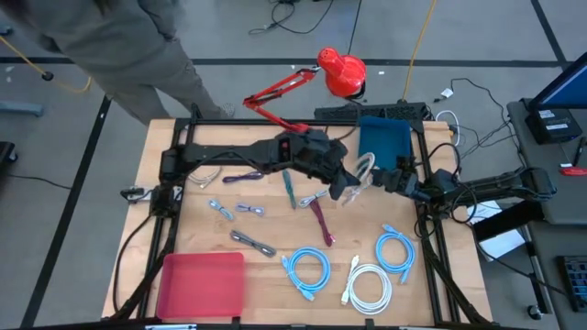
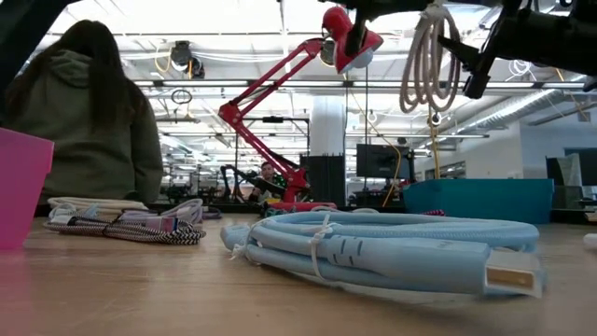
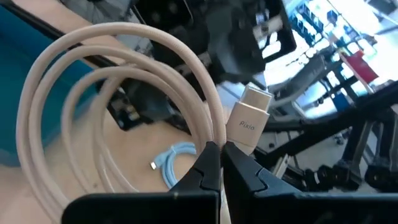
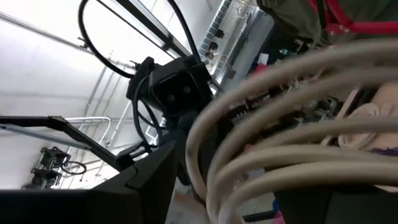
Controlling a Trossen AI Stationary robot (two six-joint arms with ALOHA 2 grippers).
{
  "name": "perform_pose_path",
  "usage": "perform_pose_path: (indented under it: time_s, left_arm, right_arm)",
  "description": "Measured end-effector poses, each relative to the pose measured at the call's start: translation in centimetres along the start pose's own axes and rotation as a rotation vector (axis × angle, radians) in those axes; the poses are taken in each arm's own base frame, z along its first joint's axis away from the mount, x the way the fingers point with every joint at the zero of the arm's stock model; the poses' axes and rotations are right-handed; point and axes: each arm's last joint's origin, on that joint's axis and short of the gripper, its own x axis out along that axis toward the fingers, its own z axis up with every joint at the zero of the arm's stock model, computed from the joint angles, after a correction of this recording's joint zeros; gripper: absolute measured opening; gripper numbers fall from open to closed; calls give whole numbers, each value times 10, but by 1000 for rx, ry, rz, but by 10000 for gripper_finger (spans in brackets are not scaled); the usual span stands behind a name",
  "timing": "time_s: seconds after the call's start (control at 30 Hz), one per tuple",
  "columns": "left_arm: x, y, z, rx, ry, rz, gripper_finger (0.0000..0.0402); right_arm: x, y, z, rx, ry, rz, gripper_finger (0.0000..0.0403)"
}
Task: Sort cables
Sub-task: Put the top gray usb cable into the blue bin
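Two pincers at beige cable (image 1: 366,169) above table: left pincer (image 1: 349,187) clamped on it, right pincer (image 1: 385,178) open alongside.

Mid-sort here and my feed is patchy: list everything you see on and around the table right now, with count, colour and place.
beige cable: one coil, held in the air between the arms, before the teal bin
light-blue cables: two coils, near edge, right half
white cable: one coil, near edge, between the blue coils
short bundled cables: several; purple, teal, maroon, grey; mid-table
pink bin: one, near-left corner
teal bin: one, far right
desk lamp: one, red, far edge
person: one, grey hoodie, beyond the far-left corner
left gripper: shut on the beige cable
right gripper: open, at the same coil
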Motion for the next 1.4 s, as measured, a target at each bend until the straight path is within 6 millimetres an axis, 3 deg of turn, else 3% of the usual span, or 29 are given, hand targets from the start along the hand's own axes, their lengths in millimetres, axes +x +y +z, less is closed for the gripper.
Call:
perform_pose_path:
  time_s: [0.33, 0.43, 0.6, 0.67, 0.8, 1.07, 1.23, 1.4]
  left_arm:
    - [4, -1, -5, 7, 26, -17, 0]
    - [3, 0, -4, 1, 31, -19, 0]
    - [0, -1, -6, -16, 78, -35, 15]
    - [-8, -4, -5, -23, 128, -64, 33]
    - [-46, -33, -3, 39, 196, -44, 67]
    - [-124, -62, 1, 130, 168, 303, 73]
    - [-135, -70, -4, 128, 178, 349, 57]
    - [-132, -78, -14, 130, 212, 350, 44]
  right_arm:
    - [2, -3, -2, 44, 8, -19, 212]
    - [2, -4, -3, 66, 9, -23, 168]
    - [2, -2, -2, 79, 11, -3, 35]
    - [2, -1, -1, 70, -5, 12, 24]
    - [2, -1, 2, 47, -72, -8, 19]
    - [-1, -19, 3, -84, -55, -207, 9]
    - [5, -12, 12, -255, -117, -321, 9]
    - [29, 31, 35, -561, -52, -484, 9]
